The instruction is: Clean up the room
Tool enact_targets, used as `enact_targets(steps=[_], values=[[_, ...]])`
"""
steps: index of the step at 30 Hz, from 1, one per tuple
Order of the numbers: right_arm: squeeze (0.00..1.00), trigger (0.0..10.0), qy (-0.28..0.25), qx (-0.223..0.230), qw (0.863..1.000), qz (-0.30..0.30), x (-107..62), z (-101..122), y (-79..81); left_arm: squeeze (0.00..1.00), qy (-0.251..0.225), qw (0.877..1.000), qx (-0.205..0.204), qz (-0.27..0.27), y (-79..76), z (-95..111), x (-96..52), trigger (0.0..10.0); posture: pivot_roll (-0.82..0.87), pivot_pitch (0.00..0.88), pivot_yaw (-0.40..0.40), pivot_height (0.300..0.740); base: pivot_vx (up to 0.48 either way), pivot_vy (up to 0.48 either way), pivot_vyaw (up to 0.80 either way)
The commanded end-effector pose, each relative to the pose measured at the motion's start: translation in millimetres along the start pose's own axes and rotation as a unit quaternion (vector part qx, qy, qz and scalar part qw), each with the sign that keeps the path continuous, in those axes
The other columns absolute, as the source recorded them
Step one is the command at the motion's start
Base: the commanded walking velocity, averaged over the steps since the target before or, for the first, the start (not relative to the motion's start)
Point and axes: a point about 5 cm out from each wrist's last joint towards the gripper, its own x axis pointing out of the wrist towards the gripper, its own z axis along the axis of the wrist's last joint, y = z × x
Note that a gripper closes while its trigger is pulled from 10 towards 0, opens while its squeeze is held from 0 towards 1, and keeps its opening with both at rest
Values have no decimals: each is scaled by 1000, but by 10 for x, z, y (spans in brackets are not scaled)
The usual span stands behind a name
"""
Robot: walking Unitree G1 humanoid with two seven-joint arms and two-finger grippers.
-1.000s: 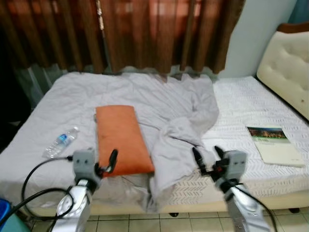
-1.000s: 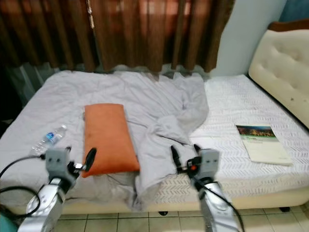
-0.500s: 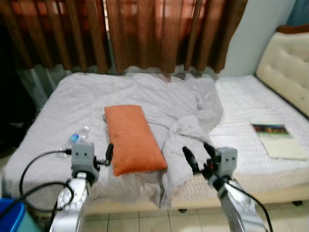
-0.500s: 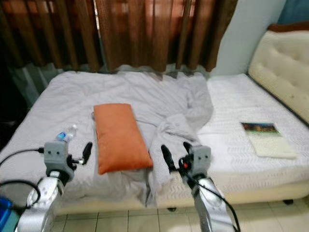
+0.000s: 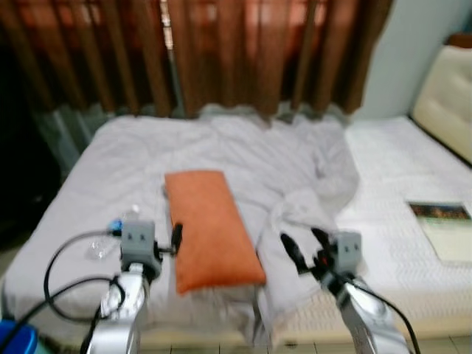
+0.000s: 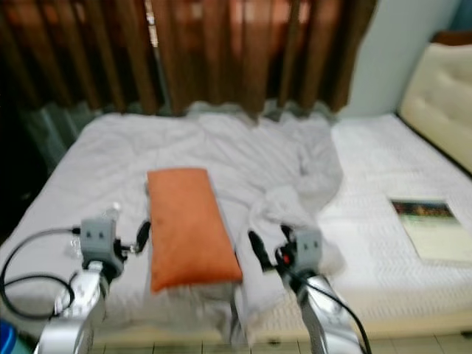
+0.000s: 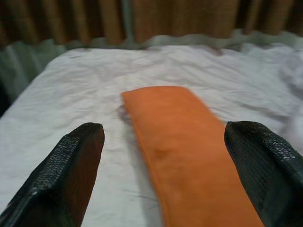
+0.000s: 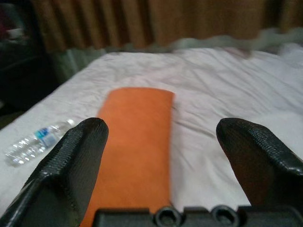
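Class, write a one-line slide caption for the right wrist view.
Open right tool faces an orange pillow on the grey sheet, water bottle beside it.

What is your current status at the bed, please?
Left gripper and right gripper open, empty, above bed edge. Orange pillow between them. Water bottle and book untouched.

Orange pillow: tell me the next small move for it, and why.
Probably ease both arms forward toward the orange pillow. It lies lengthwise on the rumpled grey sheet, between the left gripper and right gripper. Both grippers are open, empty, and short of the pillow, which sits right of centre in the left wrist view and left of centre in the right wrist view.
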Motion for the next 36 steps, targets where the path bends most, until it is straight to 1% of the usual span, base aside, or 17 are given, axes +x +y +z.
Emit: enact_targets(steps=[1,10,15,17,18,19,21,22,23,24,25,26,29,31,34,35,36], values=[[0,10000,3,-1,1000,20,75,9,85,0,-1,1000,9,10,60,24,-8,10000,50,0,-25,740,472,0,0],[0,10000,28,12,998,56,181,-22,179,0,3,1000,7,26,64,4,-54,10000,57,9,-31,740,472,0,0],[0,10000,29,15,998,55,277,-6,193,0,4,1000,0,31,126,13,23,10000,61,39,-37,740,472,0,0],[0,10000,26,17,998,48,303,17,194,0,11,1000,1,17,137,28,79,10000,62,126,-44,740,471,0,0],[0,10000,29,20,999,41,336,6,189,0,21,1000,9,17,154,11,139,10000,62,126,-44,740,469,0,0],[0,10000,36,32,998,38,399,-14,230,0,42,999,9,15,207,-13,248,10000,65,209,-32,740,0,0,0],[0,10000,44,51,997,46,455,-29,299,0,50,999,1,9,257,-7,332,10000,61,270,-27,740,0,0,0],[0,10000,44,51,997,46,455,-29,299,0,50,999,1,9,257,-7,332,10000,61,270,-27,740,0,0,0],[0,10000,48,68,995,52,489,-16,360,0,56,998,-3,6,313,20,394,10000,46,358,-22,740,0,0,0],[0,10000,48,68,995,52,489,-16,360,0,56,998,-3,6,313,20,394,10000,46,358,-22,740,0,0,0],[0,10000,62,93,993,48,532,-72,362,0,71,995,-57,-38,282,7,500,10000,39,420,-33,740,0,0,0],[0,10000,67,104,991,44,545,-104,355,0,72,994,-67,-44,277,16,545,10000,39,420,-33,740,0,0,0],[0,10000,58,120,991,35,570,-75,338,0,60,992,-102,-45,300,140,667,10000,14,528,-20,740,0,0,0],[0,10000,51,127,990,30,590,-52,328,0,56,991,-115,-42,316,178,711,10000,12,541,-17,740,0,0,0],[0,10000,5,159,987,17,689,142,296,0,18,983,-178,-30,379,433,875,10000,-15,636,-7,740,0,0,0],[0,10000,-6,176,984,10,718,186,287,0,11,980,-194,-33,375,464,894,10000,-27,658,-6,740,0,0,0],[0,10000,-6,176,984,10,718,186,287,0,11,980,-194,-33,375,464,894,10000,-27,658,-6,740,0,0,0]])
